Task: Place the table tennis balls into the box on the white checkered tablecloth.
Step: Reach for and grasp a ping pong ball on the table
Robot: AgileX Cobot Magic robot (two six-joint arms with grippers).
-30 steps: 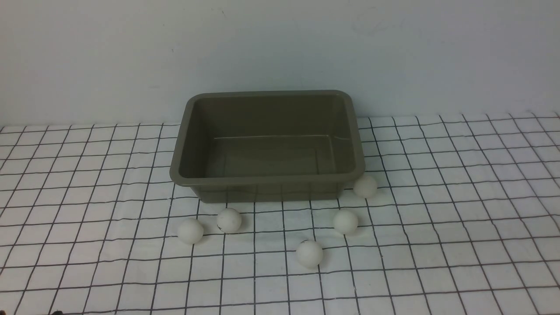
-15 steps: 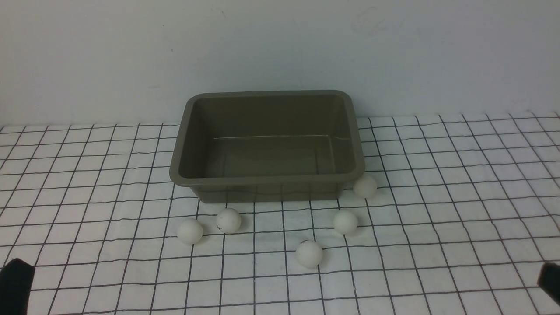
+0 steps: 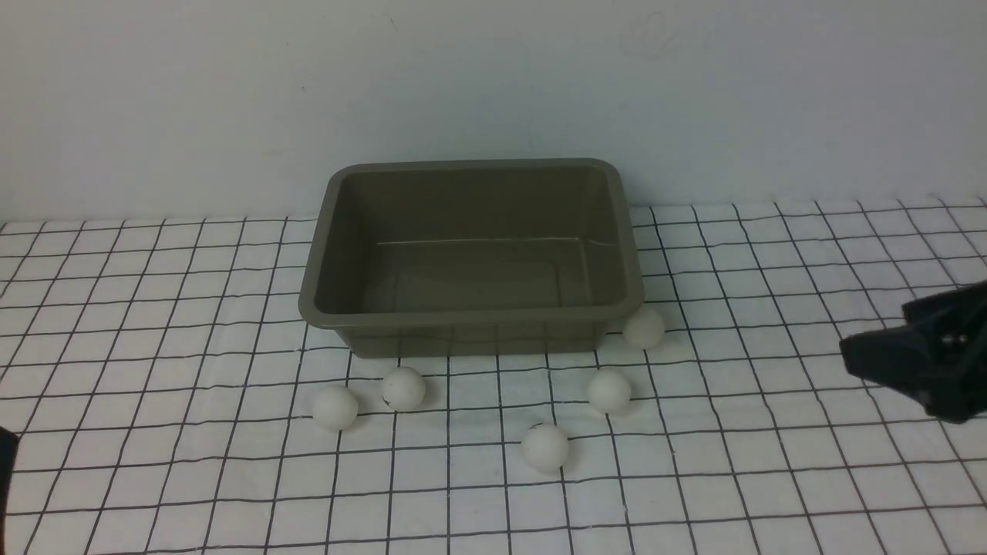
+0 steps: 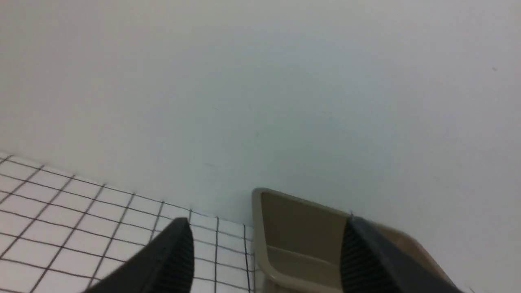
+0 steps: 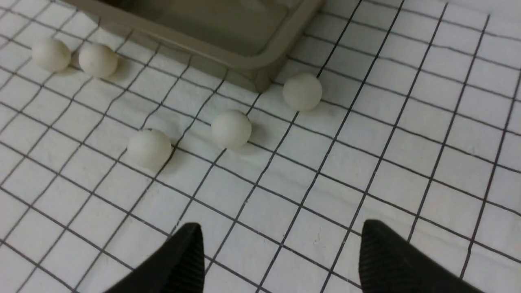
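Front view: left gripper (image 3: 6, 470) only dark sliver at lower left edge; right gripper (image 3: 894, 343) cut by right edge. Left wrist view: box (image 4: 301, 228) partly behind left gripper, cropped at edge.

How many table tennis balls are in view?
5, all on the tablecloth, none in the box. Leftmost ball and marked ball sit before its left half; corner ball beside its right front corner; right ball nearer than that; nearest ball closest to the robot. None seems hidden.

Five white balls (image 3: 546, 447) before the olive box (image 3: 470, 317) — all on checkered cloth (image 3: 771, 462).
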